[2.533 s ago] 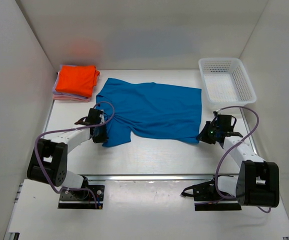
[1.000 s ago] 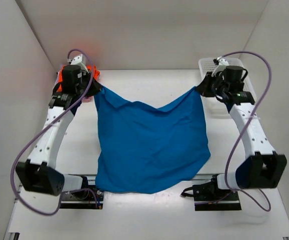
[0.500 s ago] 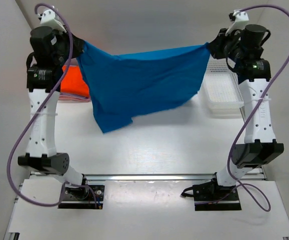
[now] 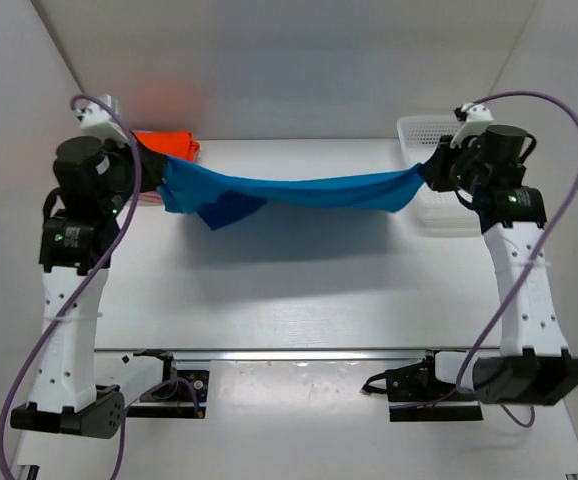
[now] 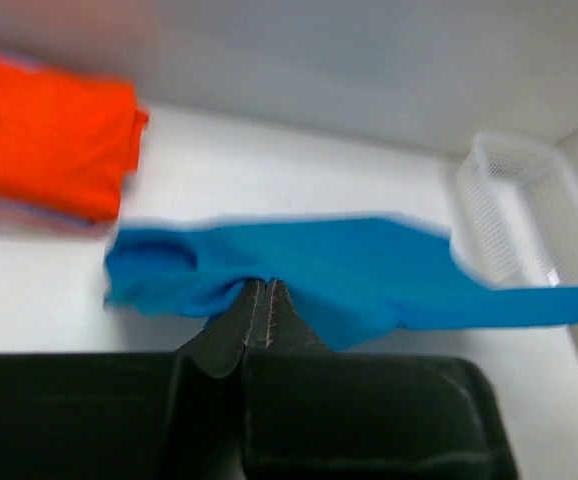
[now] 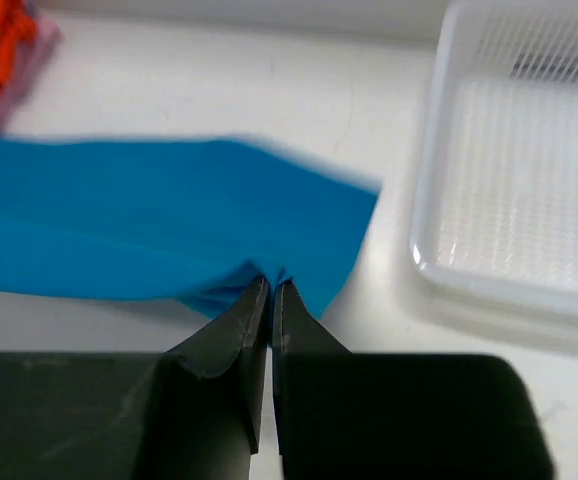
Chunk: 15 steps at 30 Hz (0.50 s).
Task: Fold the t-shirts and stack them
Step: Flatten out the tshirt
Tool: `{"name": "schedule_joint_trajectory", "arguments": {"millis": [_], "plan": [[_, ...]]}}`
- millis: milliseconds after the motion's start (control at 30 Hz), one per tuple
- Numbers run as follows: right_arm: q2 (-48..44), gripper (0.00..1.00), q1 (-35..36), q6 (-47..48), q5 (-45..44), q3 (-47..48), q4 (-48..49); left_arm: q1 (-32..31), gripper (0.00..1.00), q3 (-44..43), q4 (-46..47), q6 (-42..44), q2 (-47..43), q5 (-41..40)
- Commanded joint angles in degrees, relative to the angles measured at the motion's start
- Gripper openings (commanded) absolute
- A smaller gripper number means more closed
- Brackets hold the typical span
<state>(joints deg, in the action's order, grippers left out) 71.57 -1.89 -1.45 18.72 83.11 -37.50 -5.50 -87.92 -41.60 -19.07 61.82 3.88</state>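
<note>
Item one, blue t-shirt (image 4: pixel 299 190): you have it lifted off the table (image 4: pixel 299 300) and strung as a sagging band across the upper middle of the top view, one end in each pincer. A loose bunched fold hangs down near the band's left end. Item two, left gripper (image 5: pixel 259 290): raised at the upper left of the top view, jaws pressed together on a gathered edge of the blue cloth. In your left wrist view the fabric fans out to both sides from the fingertips. Item three, right gripper (image 6: pixel 270 287): raised at the upper right of the top view, jaws likewise clenched on the opposite corner of the shirt. In the right wrist view the cloth spreads mostly to the left of the frame. Item four, orange t-shirt (image 5: pixel 44 150): folded and lying flat at the upper left of the left wrist view, partly hidden by the left arm in the top view. Pale lavender cloth (image 5: pixel 29 212) shows just under it, too blurred for you to count layers. Item five, white mesh basket (image 6: pixel 431 170): at the upper right of the right wrist view, resting on the table just beside the shirt's right end, partly hidden by the right arm in the top view.
</note>
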Motion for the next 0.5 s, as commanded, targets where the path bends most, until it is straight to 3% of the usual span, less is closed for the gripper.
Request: {"name": "schedule_joint_trajectory", "arguments": {"millis": [0, 133, 233, 467], "plan": [[-8.54, 0.00, 0.49, 0.66, -1.93, 6.62, 4.18, -1.44, 0.00, -12.70, 1.62, -0.09, -2.50, -2.74], [-10.49, 0.00, -1.62, -1.27, 0.52, 12.76, 4.45, -4.16, 0.00, -24.46, 0.12, -0.18, 0.30, -3.79], [-8.65, 0.00, -1.71, -1.71, 1.57, 15.67, 4.62, -5.40, 0.00, -27.04, 0.21, 0.08, 2.59, -5.46], [-0.30, 0.00, -1.10, -1.89, 3.60, 13.83, 7.09, -2.76, 0.00, -16.78, 6.00, -0.88, 6.55, -0.63]]}}
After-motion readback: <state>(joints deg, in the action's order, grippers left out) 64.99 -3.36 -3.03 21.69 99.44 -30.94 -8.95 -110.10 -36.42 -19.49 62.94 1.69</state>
